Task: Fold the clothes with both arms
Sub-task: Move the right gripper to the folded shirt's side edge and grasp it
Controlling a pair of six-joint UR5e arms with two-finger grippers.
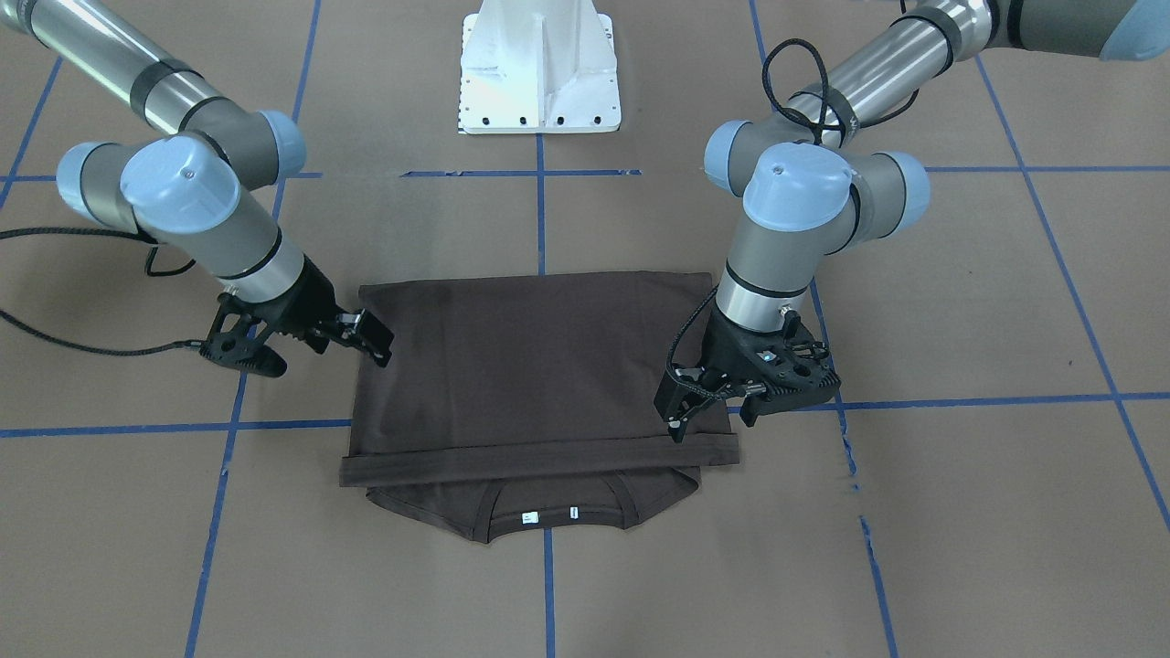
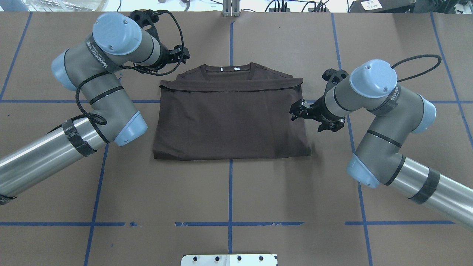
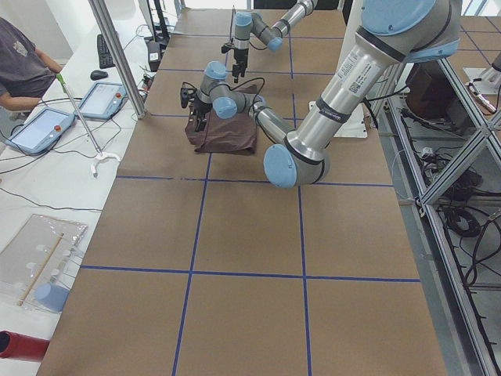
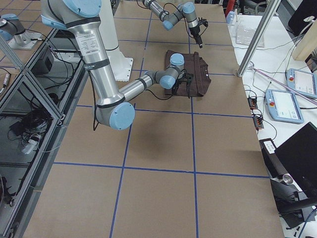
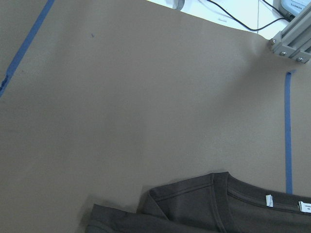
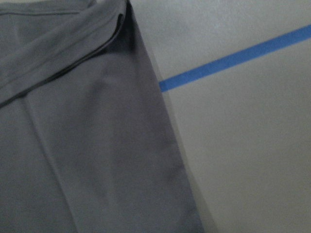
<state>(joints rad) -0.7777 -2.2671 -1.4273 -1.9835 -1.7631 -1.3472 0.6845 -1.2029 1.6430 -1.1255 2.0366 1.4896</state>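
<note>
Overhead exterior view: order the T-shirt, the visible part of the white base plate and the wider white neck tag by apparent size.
1. T-shirt, by far the largest.
2. white base plate, only a strip showing at the bottom edge.
3. neck tag, a tiny white mark inside the collar.

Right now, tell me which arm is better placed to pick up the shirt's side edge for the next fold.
Right, probably. The right gripper sits midway along one side edge of the T-shirt, and its wrist view is close on the cloth. The left gripper is at the folded-hem corner.
</note>
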